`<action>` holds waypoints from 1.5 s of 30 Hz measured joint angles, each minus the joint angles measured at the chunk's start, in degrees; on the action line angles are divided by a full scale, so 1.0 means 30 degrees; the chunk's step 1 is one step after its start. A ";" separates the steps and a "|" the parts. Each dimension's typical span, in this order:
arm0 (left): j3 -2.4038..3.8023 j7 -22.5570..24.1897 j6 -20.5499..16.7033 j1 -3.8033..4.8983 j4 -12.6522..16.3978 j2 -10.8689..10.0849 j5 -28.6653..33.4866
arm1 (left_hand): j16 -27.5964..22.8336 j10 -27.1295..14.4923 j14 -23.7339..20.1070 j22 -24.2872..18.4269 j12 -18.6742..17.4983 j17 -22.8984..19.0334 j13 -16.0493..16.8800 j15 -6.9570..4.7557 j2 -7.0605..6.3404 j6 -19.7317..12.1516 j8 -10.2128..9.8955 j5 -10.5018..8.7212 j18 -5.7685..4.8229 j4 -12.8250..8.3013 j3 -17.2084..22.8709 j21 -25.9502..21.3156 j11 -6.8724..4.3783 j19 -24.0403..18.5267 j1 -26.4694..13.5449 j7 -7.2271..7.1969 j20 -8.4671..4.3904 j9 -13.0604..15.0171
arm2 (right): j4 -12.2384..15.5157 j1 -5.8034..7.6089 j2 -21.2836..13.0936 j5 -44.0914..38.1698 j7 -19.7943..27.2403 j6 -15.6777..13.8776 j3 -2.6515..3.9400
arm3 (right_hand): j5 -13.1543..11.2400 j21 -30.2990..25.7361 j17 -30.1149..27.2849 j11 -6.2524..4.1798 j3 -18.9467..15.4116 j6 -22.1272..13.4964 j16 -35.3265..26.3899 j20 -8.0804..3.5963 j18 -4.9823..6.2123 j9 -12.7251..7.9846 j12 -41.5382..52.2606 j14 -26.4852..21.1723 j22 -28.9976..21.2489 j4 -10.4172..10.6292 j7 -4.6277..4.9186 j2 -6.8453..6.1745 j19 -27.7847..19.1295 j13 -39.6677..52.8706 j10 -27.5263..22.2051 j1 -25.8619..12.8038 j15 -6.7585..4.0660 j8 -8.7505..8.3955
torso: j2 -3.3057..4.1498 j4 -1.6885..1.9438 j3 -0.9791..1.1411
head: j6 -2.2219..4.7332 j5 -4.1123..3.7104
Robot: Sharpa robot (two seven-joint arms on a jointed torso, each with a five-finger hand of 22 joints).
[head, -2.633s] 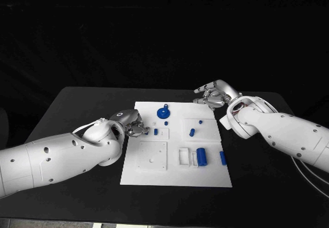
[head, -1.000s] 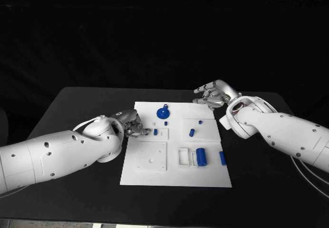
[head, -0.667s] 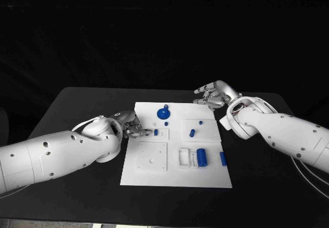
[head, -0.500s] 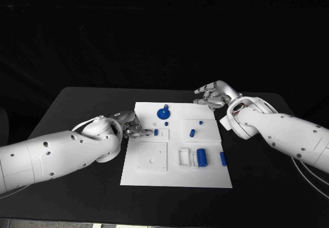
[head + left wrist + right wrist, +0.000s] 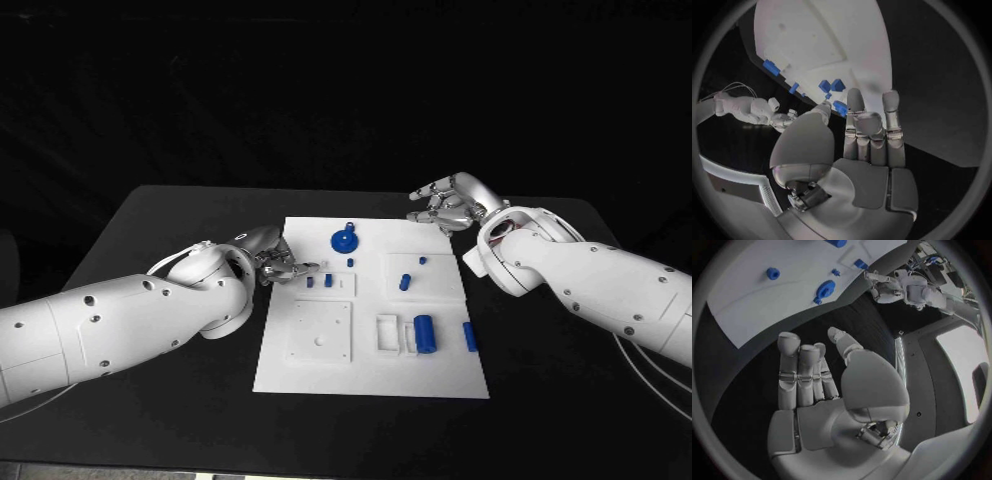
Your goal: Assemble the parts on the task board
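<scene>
Task board unmoved; empty, closed left robot hand has edged closer.

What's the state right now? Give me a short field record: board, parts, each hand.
board: white task board flat in the middle of the black table
parts: blue round part near the far edge; blue cylinder and blue bar toward the near right; small blue pieces near the left edge
left hand: left hand at the board's left edge beside the small blue pieces, holding nothing
right hand: right hand off the board's far right corner, fingers apart, holding nothing
</scene>
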 measured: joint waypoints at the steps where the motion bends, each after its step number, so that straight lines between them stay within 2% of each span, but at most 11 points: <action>1: 0.0053 0.0031 -0.0074 0.0000 0.0008 -0.0023 0.0049 | 0.0000 0.0000 0.0000 0.0000 0.0000 -0.0010 0.0000 0.0000 0.0000 0.0000 0.0000 0.0083 -0.0003 0.0000 0.0000 0.0000 0.0000 0.0000 0.0001 0.0000 0.0000 0.0000 | -0.0002 -0.0003 0.0000 0.0000 0.0000 0.0000 0.0000 | 0.0000 0.0000 0.0000 0.0001 0.0000 0.0000 0.0000 0.0000 -0.0001 0.0000 0.0000 0.0000 0.0000 0.0000 0.0000 0.0000 0.0000 0.0000 0.0000 0.0000 0.0000 0.0000 | 0.0000 0.0000 0.0000 | 0.0004 0.0007; 11: 0.0320 0.0317 -0.0498 0.0001 0.0047 -0.0095 0.0611 | -0.0154 0.0001 -0.0002 -0.0002 -0.0163 -0.0095 -0.0007 -0.0002 -0.0007 0.0000 0.0000 0.0083 -0.0003 0.0009 0.0096 -0.0086 0.0000 -0.0001 0.0132 0.0000 0.0001 -0.0006 | -0.0021 -0.0018 0.0007 0.0000 0.0001 -0.0003 0.0000 | 0.0000 0.0000 0.0000 0.0000 0.0000 0.0000 0.0000 0.0000 0.0000 0.0000 0.0000 0.0000 0.0000 0.0000 0.0000 0.0000 0.0000 0.0001 0.0000 0.0000 0.0000 0.0000 | -0.0005 -0.0005 0.0000 | 0.0048 0.0068; 13: 0.0370 0.0386 -0.0538 -0.0003 0.0011 -0.0095 0.0744 | -0.0338 0.0026 -0.0004 -0.0002 -0.0614 -0.0161 -0.0117 -0.0004 0.0282 -0.0173 0.0001 0.0139 -0.0002 -0.0075 0.0236 -0.0223 0.0173 -0.0001 0.0516 0.0132 0.0001 -0.0110 | -0.0024 -0.0019 0.0007 0.0000 0.0001 -0.0004 0.0000 | 0.0000 0.0000 0.0001 0.0001 0.0000 -0.0049 0.0000 0.0000 -0.0001 0.0000 0.0000 0.0000 0.0000 0.0000 0.0048 0.0000 0.0000 -0.0020 0.0000 0.0000 0.0000 0.0000 | -0.0005 -0.0009 0.0000 | 0.0070 0.0071; 16: 0.0514 0.0515 -0.0567 -0.0002 -0.0101 -0.0106 0.1010 | -0.0620 0.0032 -0.0004 -0.0003 -0.1217 -0.0244 -0.0188 -0.0004 0.1044 -0.0609 0.0001 0.1563 -0.0001 -0.0755 0.0329 -0.0408 0.0174 -0.0055 0.2358 0.0157 -0.0052 -0.0285 | -0.0030 -0.0022 0.0006 0.0000 0.0002 -0.0004 0.0000 | 0.0000 0.0000 0.0000 0.0000 0.0000 -0.0052 0.0000 0.0000 -0.0001 0.0000 0.0000 0.0000 0.0001 0.0000 0.0052 0.0000 0.0000 -0.0021 0.0000 0.0000 0.0000 0.0000 | 0.0000 -0.0011 0.0009 | 0.0132 0.0075; 21: 0.0644 0.0762 -0.0412 0.0118 -0.0154 -0.0290 0.1813 | -0.0988 0.0033 -0.0005 -0.0003 -0.2178 -0.0228 -0.0292 -0.0004 0.1459 -0.0995 0.0001 0.1698 -0.0003 -0.1964 -0.0402 -0.0820 0.0173 -0.0075 0.3303 0.0235 -0.0072 -0.0591 | -0.0030 -0.0024 -0.0009 0.0002 0.0005 -0.0003 0.0001 | 0.0000 0.0000 0.0000 0.0001 0.0000 -0.0052 0.0000 0.0000 -0.0001 0.0000 0.0000 0.0000 0.0000 0.0000 0.0052 0.0000 0.0000 -0.0021 0.0000 0.0000 0.0000 0.0000 | 0.0007 -0.0020 0.0015 | 0.0174 0.0051; 25: 0.0689 0.0892 0.0131 0.0237 -0.0069 -0.0477 0.2642 | -0.1160 -0.0033 -0.0005 -0.0004 -0.2595 -0.0103 -0.0366 -0.0004 0.1733 -0.1099 0.0001 0.1550 -0.0001 -0.2073 -0.0669 -0.1035 0.0237 -0.0075 0.3055 0.0340 -0.0072 -0.0965 | -0.0010 -0.0025 -0.0021 0.0004 0.0005 -0.0001 0.0001 | 0.0000 0.0000 0.0000 0.0000 0.0000 -0.0052 0.0000 0.0000 0.0000 0.0000 0.0000 0.0000 0.0000 0.0000 0.0051 0.0000 0.0000 -0.0020 0.0000 0.0000 0.0000 0.0000 | 0.0007 -0.0016 0.0024 | 0.0196 0.0046; 29: 0.0696 0.0863 0.1289 0.0274 0.0126 -0.0644 0.3467 | -0.1196 0.0065 -0.0006 -0.0005 -0.2822 -0.0005 -0.0490 -0.0004 0.1498 -0.2117 0.0001 0.1474 -0.0002 -0.1385 -0.1174 -0.1183 0.0338 -0.0075 0.2209 0.0678 -0.0071 -0.2059 | 0.0006 -0.0026 -0.0029 0.0005 0.0005 0.0000 0.0001 | 0.0000 0.0000 0.0000 0.0001 0.0000 -0.0051 0.0000 0.0000 0.0000 0.0000 0.0000 0.0000 0.0000 0.0000 0.0051 0.0000 0.0000 -0.0020 0.0000 0.0000 0.0000 0.0000 | 0.0007 -0.0016 0.0024 | 0.0240 0.0011; 34: 0.0697 0.0532 0.3104 0.0294 0.0229 -0.0696 0.4182 | -0.1196 0.0066 0.0059 -0.0005 -0.2498 0.0183 -0.0519 0.0059 0.1040 -0.2118 0.0002 0.1336 -0.0002 -0.0378 -0.1940 -0.1260 0.0338 -0.0065 0.1747 0.0680 -0.0069 -0.3289 | 0.0006 -0.0026 -0.0045 0.0006 0.0005 0.0001 0.0001 | 0.0000 0.0000 0.0000 0.0000 0.0000 -0.0050 0.0000 0.0000 0.0000 0.0000 0.0000 0.0000 0.0000 0.0000 0.0050 0.0000 0.0000 -0.0019 0.0000 0.0000 0.0000 0.0000 | 0.0005 -0.0016 0.0013 | 0.0266 0.0020; 37: 0.0697 0.0213 0.4186 0.0320 0.0225 -0.0672 0.4469 | -0.1196 0.0066 0.0059 -0.0005 -0.2486 0.0241 -0.0519 0.0060 0.0550 -0.2118 0.0001 0.0611 0.0000 -0.0171 -0.1881 -0.1272 0.0338 0.0039 0.1197 0.0680 -0.0094 -0.3370 | 0.0006 -0.0026 -0.0043 0.0007 0.0004 0.0001 0.0001 | 0.0000 0.0000 0.0000 0.0000 0.0000 -0.0050 0.0000 0.0000 -0.0001 0.0000 0.0000 0.0000 0.0000 0.0000 0.0049 0.0000 0.0000 -0.0018 0.0000 0.0000 0.0000 0.0000 | 0.0005 -0.0016 0.0004 | 0.0264 0.0040; 40: 0.0697 -0.0098 0.5073 0.0365 0.0190 -0.0597 0.4697 | -0.1196 0.0066 0.0059 -0.0005 -0.2122 0.0328 -0.0458 0.0060 0.0316 -0.1959 0.0002 0.0021 0.0000 -0.0127 -0.1838 -0.1333 0.0339 0.0038 0.0537 0.0663 -0.0095 -0.3298 | 0.0003 -0.0026 -0.0028 0.0007 0.0004 0.0001 0.0001 | 0.0000 0.0000 0.0001 0.0001 0.0000 -0.0049 0.0000 0.0000 0.0000 0.0000 0.0000 0.0000 0.0014 0.0000 0.0048 0.0000 0.0001 -0.0018 0.0000 0.0000 -0.0001 0.0000 | 0.0005 -0.0020 0.0002 | 0.0264 0.0057; 45: 0.0706 -0.0509 0.5955 0.0463 0.0086 -0.0421 0.4848 | -0.1196 0.0066 0.0059 -0.0006 -0.2053 0.0369 -0.0391 0.0060 0.0098 -0.1944 0.0002 -0.0224 0.0000 -0.0117 -0.1828 -0.1333 0.0339 0.0038 0.0271 0.0652 -0.0095 -0.3164 | -0.0014 -0.0026 -0.0014 0.0008 0.0001 0.0001 0.0001 | 0.0000 0.0000 0.0000 0.0001 0.0000 -0.0048 0.0000 0.0000 0.0000 0.0000 0.0000 0.0000 0.0016 0.0000 0.0047 0.0000 0.0000 -0.0017 0.0000 0.0000 0.0000 0.0000 | 0.0015 -0.0022 -0.0009 | 0.0242 0.0073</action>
